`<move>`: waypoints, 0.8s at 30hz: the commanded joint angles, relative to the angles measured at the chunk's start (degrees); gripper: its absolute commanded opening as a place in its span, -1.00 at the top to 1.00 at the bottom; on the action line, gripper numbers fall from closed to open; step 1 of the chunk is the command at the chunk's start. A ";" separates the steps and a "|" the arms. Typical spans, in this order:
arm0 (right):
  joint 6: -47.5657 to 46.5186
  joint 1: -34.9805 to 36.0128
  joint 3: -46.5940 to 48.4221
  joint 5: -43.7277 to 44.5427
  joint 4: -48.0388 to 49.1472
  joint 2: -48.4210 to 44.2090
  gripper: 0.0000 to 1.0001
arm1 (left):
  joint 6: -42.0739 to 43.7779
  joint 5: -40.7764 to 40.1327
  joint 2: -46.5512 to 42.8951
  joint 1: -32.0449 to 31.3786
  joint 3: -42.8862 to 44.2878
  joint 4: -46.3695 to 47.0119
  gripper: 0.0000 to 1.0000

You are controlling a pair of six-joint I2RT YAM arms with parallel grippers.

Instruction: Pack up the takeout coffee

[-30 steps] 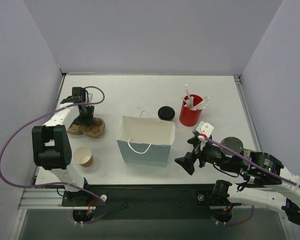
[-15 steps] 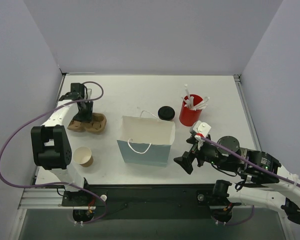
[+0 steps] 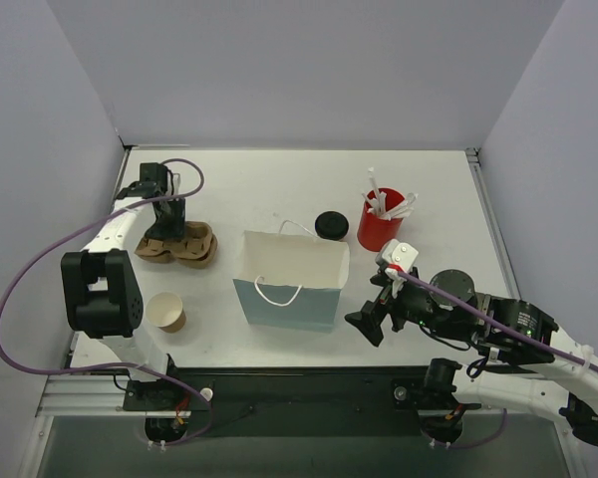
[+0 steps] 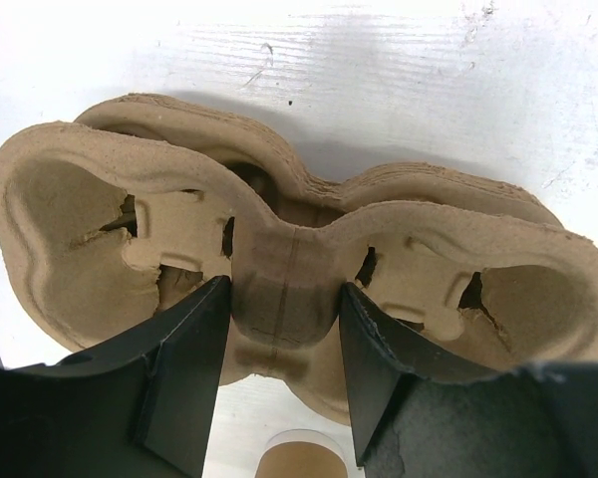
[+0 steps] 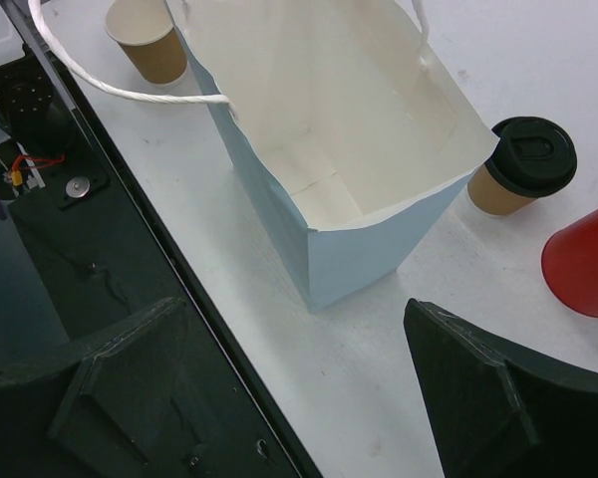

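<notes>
Your takeout coffee [image 3: 330,224] stands upright on the surface [image 3: 279,189] at upper centre of the top view, just behind the open blue paper bag [image 3: 289,289] and near the red cup of straws [image 3: 379,231]. At lower right, your right tool [image 3: 364,324] gapes wide, holding nothing. At left, your left tool [image 3: 169,227] clamps the waist of the top one in a stack of pulp cup carriers [image 3: 197,245]

I see a tan takeout coffee [image 5: 524,167] with a black lid, a pale blue bag [image 5: 359,254] with white inside, a red cup [image 3: 379,231], brown pulp carriers [image 4: 70,224], white worktop [image 3: 269,189].
</notes>
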 commanded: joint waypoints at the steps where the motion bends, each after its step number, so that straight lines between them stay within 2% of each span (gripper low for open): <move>1: -0.07 0.14 2.59 1.23 0.17 0.29 -0.89 | -0.35 0.52 -1.05 1.05 0.69 1.42 -0.13; 10: 0.27 0.05 2.76 1.24 0.17 0.46 -0.89 | -0.34 0.08 -3.07 1.05 3.15 -1.30 -0.11; 14: 1.59 0.05 3.55 1.24 0.00 0.73 -0.88 | -1.22 0.52 -4.65 1.05 7.97 -4.63 -0.11; 17: 2.56 0.05 3.47 1.93 -0.09 0.55 -0.88 | -2.19 2.80 -5.79 0.96 11.58 -8.32 -0.10; 24: 6.51 0.05 3.47 8.17 -1.49 -0.33 -0.87 | -6.75 13.68 -12.73 -0.35 14.48 -14.65 -0.05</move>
